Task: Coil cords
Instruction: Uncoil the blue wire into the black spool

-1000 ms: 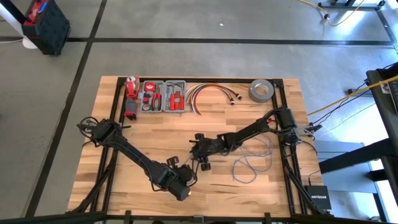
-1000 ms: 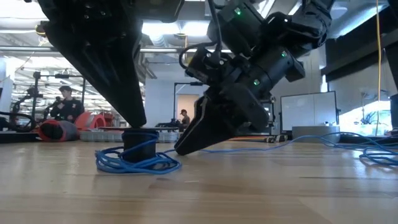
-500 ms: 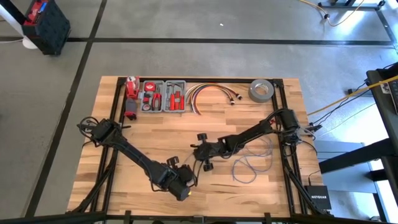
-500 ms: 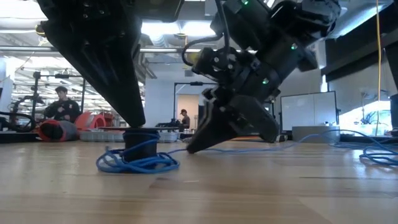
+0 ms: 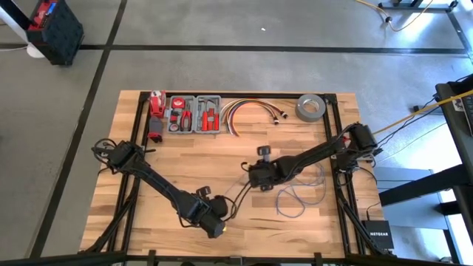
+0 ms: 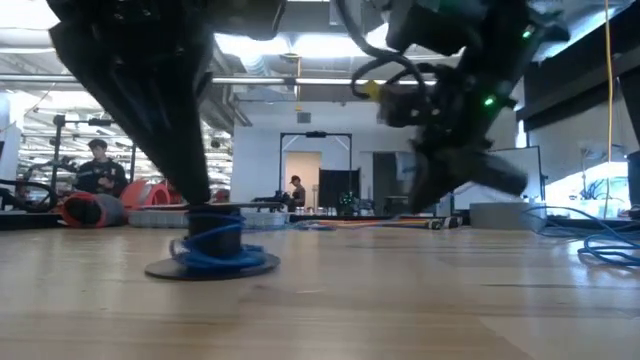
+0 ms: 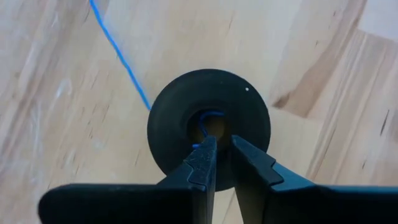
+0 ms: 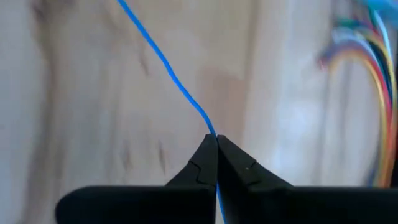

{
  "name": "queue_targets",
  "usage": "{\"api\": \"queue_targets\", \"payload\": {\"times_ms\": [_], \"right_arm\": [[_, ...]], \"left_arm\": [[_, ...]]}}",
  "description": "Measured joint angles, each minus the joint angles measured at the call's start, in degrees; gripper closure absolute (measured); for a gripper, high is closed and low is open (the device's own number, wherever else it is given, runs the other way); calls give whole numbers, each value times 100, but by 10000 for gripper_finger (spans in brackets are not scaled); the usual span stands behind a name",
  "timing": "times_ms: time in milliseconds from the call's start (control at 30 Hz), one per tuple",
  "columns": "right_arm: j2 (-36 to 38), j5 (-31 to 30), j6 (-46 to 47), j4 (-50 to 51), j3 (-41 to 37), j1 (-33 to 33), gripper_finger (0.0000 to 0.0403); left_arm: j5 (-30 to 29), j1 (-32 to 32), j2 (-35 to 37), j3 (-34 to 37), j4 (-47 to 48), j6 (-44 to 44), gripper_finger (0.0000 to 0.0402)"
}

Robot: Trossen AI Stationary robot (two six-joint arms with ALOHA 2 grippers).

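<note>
A thin blue wire [image 8: 163, 63] is wound on a small black spool [image 6: 213, 250] near the table's near edge; its top is a round black disc [image 7: 208, 127]. My left gripper [image 7: 222, 154] stands on that disc from above, fingers nearly together; it also shows in the high view [image 5: 215, 223]. My right gripper [image 8: 216, 142] is shut on the wire a little to the right of the spool, above the table [image 5: 248, 177]. More of the wire lies in loose loops [image 5: 298, 193] on the table to the right. My left gripper comes down at a slant on the spool's top disc, its fingertips [image 7: 202, 155] at the rim of the centre hole [image 7: 214, 124]. What lies between them is the edge of that hole. The spool stands upright on its base [image 6: 210, 268] on the table. My right gripper pinches the blue wire [image 8: 210, 132] between its fingertips. The wire runs on from the tips in a nearly straight line, clear of the table.
Along the far edge lie a grey tool tray [image 5: 194, 114], a bundle of red, yellow and white cables [image 5: 247, 111] and a grey tape roll [image 5: 310, 108]. A red object [image 5: 156, 102] stands at the far left. People show in the room behind [image 6: 100, 165].
My right gripper has shut on the blue wire, then risen and gone toward the table's right edge. The loose blue loops that lay around the spool's foot have been drawn in close around its hub, and the wire now runs straighter.
</note>
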State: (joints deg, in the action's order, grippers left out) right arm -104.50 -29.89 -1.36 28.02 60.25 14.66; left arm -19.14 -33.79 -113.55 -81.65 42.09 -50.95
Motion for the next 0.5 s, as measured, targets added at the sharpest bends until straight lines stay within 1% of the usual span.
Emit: {"api": "queue_targets", "payload": {"times_ms": [133, 233, 500], "right_arm": [[299, -241, 534, 1253, 0, 0, 401], [518, -325, 942, 1969, 1, -4, 401], [924, -305, 2364, 3283, 7, -7, 402]], "left_arm": [[167, -8, 10, -7, 225, -154, 361], [263, -24, 17, -7, 361, -227, 361], [283, -136, 15, 2, 587, -421, 361]]}}
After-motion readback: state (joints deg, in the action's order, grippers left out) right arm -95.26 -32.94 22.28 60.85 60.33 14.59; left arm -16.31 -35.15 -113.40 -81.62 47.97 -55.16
